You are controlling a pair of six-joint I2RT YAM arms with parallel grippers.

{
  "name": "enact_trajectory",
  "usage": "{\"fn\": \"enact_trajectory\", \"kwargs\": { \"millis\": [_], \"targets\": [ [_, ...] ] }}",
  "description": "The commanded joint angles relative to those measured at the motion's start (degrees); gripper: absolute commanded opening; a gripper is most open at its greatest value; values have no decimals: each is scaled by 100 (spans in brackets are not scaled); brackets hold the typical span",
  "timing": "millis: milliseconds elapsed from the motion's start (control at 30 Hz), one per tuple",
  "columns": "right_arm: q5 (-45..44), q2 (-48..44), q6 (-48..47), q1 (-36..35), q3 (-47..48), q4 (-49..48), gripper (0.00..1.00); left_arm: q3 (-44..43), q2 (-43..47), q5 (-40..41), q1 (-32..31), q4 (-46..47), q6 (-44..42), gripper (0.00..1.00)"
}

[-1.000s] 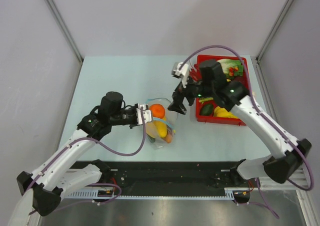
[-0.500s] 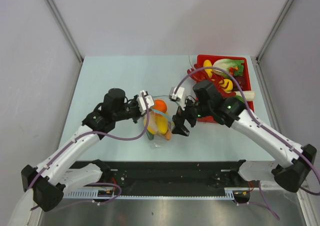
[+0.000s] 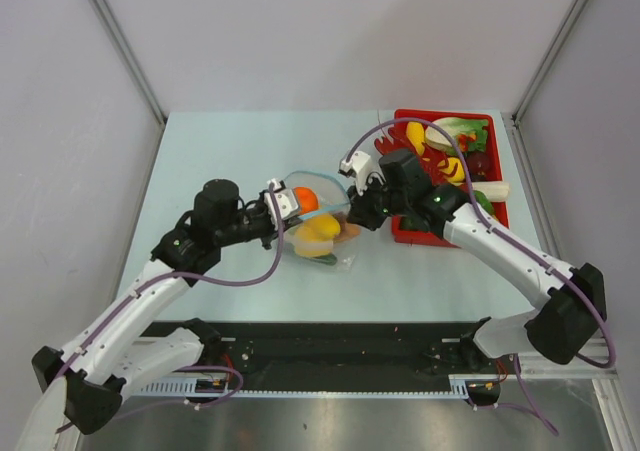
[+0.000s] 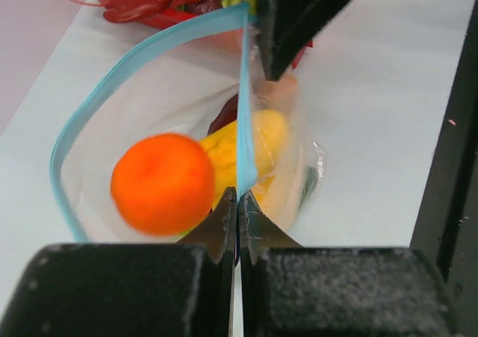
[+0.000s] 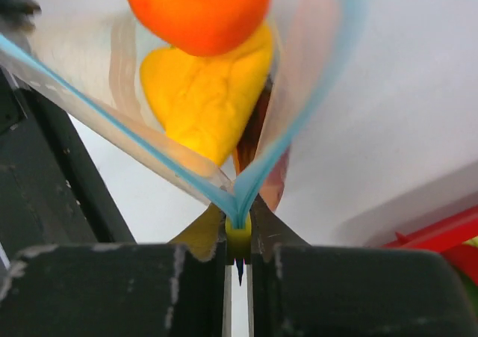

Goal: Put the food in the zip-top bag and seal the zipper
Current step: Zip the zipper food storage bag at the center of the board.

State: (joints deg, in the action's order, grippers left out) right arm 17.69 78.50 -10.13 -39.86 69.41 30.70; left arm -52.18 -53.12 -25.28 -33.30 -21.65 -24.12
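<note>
1. Top view: the zip-top bag (image 3: 335, 259) sits about the middle of the counter (image 3: 220, 151), a little toward its near edge, stretched between the 2 hands. The left hand (image 3: 283, 203) holds its left end and the right hand (image 3: 352, 209) its right end. The light blue zipper (image 3: 305, 176) bows open toward the far edge between them. An orange ball (image 3: 306, 200) and a yellow pepper (image 3: 318, 231) show inside. A red tray (image 3: 400, 236) of more toy food lies at the far right corner, just behind the right hand.
2. Left wrist view: the left hand is clamped shut on the zipper at one end of the mouth. One lip runs straight on to the right hand at the top of the view. The other lip loops out to the left, so the mouth gapes. The orange ball lies in that loop, with the yellow pepper just beside it, deeper in.
3. Right wrist view: the right hand is closed too, pinching the zipper where the 2 lips meet. From there they spread in a V. The orange ball touches the yellow pepper inside.
</note>
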Motion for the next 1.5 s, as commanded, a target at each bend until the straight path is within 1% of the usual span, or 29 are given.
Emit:
{"fn": "enact_trajectory", "kwargs": {
  "millis": [0, 67, 100, 167, 200, 233, 267, 300, 333, 433, 533, 567, 633, 667, 733, 767, 800, 900, 933, 1033, 1100, 1133, 1167, 1233, 1267, 1333, 1367, 1433, 1467],
  "targets": [
    [347, -510, -427, 329, 64, -695, 0, 6, 364, -425, 43, -278, -111, 0],
    [794, -659, -673, 426, 64, -758, 0, 15, 390, -487, 43, -375, -146, 1],
    [910, -678, -1031, 409, 64, -723, 0, 24, 399, -478, 43, -366, -128, 8],
    [1121, -713, -1332, 347, 64, -636, 0, 33, 417, -408, 43, -366, -111, 18],
    [1166, -731, -1586, 321, 64, -557, 0, 24, 399, -356, 43, -358, -84, 27],
    [1149, -739, -1702, 286, 64, -539, 0, -11, 373, -303, 43, -410, -58, 29],
    [1157, -740, -1790, 259, 64, -573, 0, -55, 355, -294, 43, -489, -67, 34],
    [1175, -766, -1843, 259, 64, -617, 0, -116, 355, -224, 51, -533, -75, 47],
    [1210, -783, -2000, 250, 64, -635, 0, -134, 373, -223, 121, -568, -23, 52],
    [1280, -845, -2264, 215, 64, -635, 0, -291, 417, -574, 349, -647, -58, 54],
    [1281, -863, -2388, 119, 64, -513, 0, -468, 356, -794, 377, -446, -5, 57],
    [1280, -863, -2414, 92, 64, -477, 0, -520, 207, -847, 368, -428, -31, 58],
    [1246, -871, -2406, 31, 64, -477, 0, -705, 14, -1074, 351, -445, -93, 64],
    [1245, -871, -2406, 4, 64, -486, 0, -775, -92, -1111, 324, -454, -102, 71],
    [1245, -906, -2380, -22, 64, -512, 0, -916, -356, -1120, 228, -428, -198, 75],
    [1245, -915, -2353, -22, 73, -530, 0, -925, -426, -1076, 201, -384, -242, 82],
    [1228, -907, -2327, -31, 64, -547, 0, -934, -566, -1050, 157, -349, -329, 85],
    [1131, -924, -2283, -57, 64, -565, 0, -1118, -882, -1295, 122, -769, -619, 87],
    [1114, -933, -2283, -57, 64, -565, 0, -1162, -927, -1365, 122, -1093, -707, 86],
    [1070, -942, -2265, -66, 73, -547, 0, -1180, -937, -1401, 157, -1586, -910, 87],
    [1052, -950, -2265, -66, 64, -521, 0, -1154, -893, -1383, 227, -1745, -963, 83],
    [1043, -942, -2291, -57, 64, -504, 0, -1162, -867, -1427, 367, -1912, -980, 81],
    [1026, -942, -2300, -57, 64, -469, 0, -1189, -840, -1480, 429, -2000, -1024, 75],
    [1052, -924, -2327, -31, 64, -442, 0, -1320, -814, -1638, 657, -2308, -1191, 68],
    [1061, -915, -2335, -22, 64, -433, 0, -1364, -796, -1682, 710, -2431, -1270, 59],
    [1078, -889, -2371, -5, 64, -433, 0, -1452, -770, -1770, 763, -2739, -1534, 45],
    [1078, -880, -2379, -13, 64, -450, 0, -1461, -717, -1787, 755, -2783, -1578, 33],
    [1105, -871, -2380, -5, 64, -494, 0, -1426, -699, -1849, 755, -2810, -1648, 22],
    [1113, -863, -2380, -5, 64, -503, 0, -1426, -708, -1867, 755, -2801, -1675, 9]
  ]
}}
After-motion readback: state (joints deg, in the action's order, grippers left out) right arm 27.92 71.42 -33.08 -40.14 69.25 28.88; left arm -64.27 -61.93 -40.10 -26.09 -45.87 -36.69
